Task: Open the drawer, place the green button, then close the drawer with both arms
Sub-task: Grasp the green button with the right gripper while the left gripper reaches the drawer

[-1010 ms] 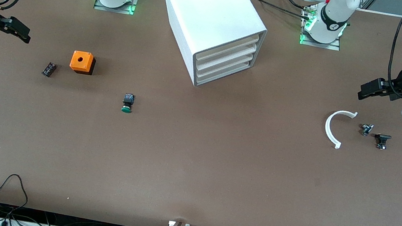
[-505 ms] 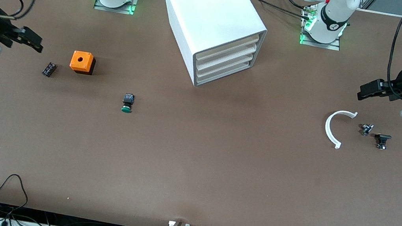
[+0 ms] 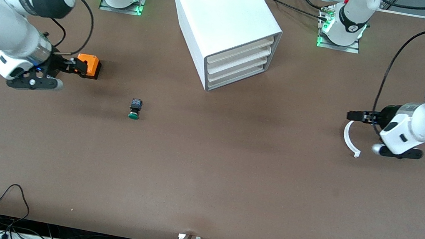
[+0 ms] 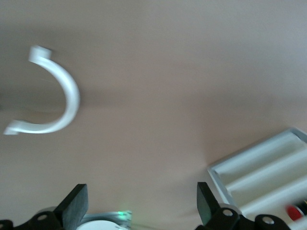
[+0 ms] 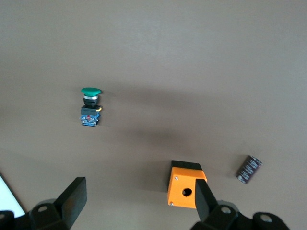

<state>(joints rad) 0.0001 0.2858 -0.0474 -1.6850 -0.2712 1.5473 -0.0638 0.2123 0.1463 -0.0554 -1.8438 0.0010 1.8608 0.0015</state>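
Button [image 3: 135,108] between no fingers yet: lay on the table, green cap toward the front camera, nearer to that camera than the cabinet [image 3: 226,24] and toward the right arm's end from it. Spread wide and empty, both pairs of fingers, touching nothing. Had swung in from the table's ends within the last second: right gripper [image 3: 73,66] hung over the orange cube [image 3: 90,66], short of the button; left gripper [image 3: 354,115] hung over one tip of the white curved strip [image 3: 348,139], toward the left arm's end from the cabinet. Meant, probably, the opening approach under way, with all four drawers [image 3: 238,62] shut. Small black part [image 5: 249,168] lay beside the cube.
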